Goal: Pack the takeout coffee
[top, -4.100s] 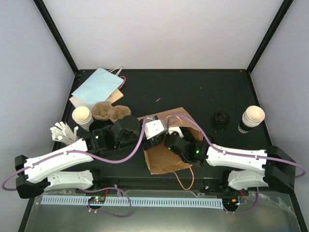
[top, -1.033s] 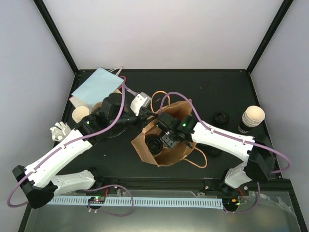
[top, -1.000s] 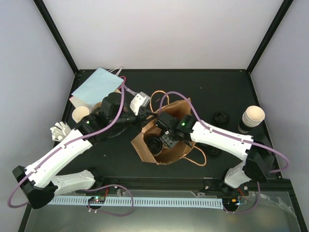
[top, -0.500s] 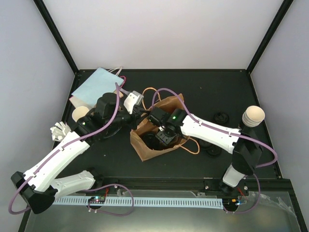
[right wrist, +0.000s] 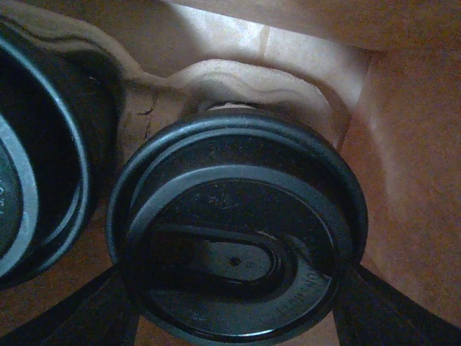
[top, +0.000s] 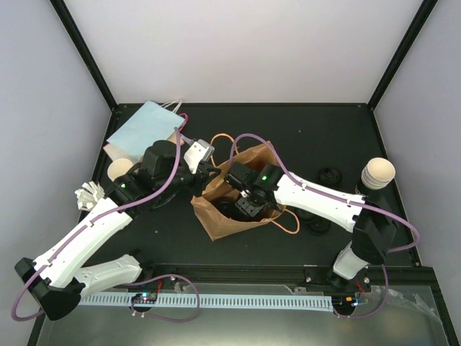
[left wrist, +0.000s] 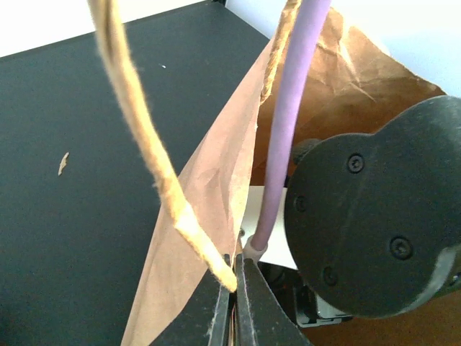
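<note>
One lidded cup sits in the pulp carrier down inside the brown bag, so I judge the step in hand to be setting the coffee into the bag. My right pincer reaches through the bag's mouth, jaws spread wide and, as far as I can tell, pressed on either side of the lid. A second black cup lies at 9 o'clock of it. My left pincer is squeezed fully closed on the bag's rim beside the twine handle, holding the mouth open. Next I would release the lid and lift straight out, clear of handle and purple cable
</note>
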You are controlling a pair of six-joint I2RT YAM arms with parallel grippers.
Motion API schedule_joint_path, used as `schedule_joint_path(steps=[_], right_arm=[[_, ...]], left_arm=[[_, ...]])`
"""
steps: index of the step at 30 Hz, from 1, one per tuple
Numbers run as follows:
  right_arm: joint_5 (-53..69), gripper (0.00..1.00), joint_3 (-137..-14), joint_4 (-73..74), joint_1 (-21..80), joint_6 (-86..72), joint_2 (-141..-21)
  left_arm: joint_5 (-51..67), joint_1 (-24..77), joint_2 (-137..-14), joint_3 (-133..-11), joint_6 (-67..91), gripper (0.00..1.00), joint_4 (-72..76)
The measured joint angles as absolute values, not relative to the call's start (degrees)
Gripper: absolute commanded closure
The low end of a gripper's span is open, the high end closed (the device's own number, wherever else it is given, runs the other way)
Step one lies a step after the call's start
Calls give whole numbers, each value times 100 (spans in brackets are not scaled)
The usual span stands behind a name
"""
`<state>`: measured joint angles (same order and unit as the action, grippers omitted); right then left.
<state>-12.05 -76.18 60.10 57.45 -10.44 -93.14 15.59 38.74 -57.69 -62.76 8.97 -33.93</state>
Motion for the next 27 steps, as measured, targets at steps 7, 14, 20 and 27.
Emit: schedule_joint_path(steps=[7, 14, 20, 27], right_arm=[[-1186, 60, -7384, 5885, 5745, -1079, -9144], [-1194, 60, -7522, 5968, 5745, -1079, -9292], [-1188, 60, -7520, 5999, 5747, -1085, -9251], [-1188, 60, -7553, 5999, 5747, -1138, -9301]], left_arm=[[1590, 3874, -5769, -6276, 762, 98, -3450], [1612, 3874, -5774, -6276, 698, 98, -3448], [1662, 3874, -5776, -6276, 674, 97, -3448], [1741, 3874, -5787, -6276, 642, 97, -3428]])
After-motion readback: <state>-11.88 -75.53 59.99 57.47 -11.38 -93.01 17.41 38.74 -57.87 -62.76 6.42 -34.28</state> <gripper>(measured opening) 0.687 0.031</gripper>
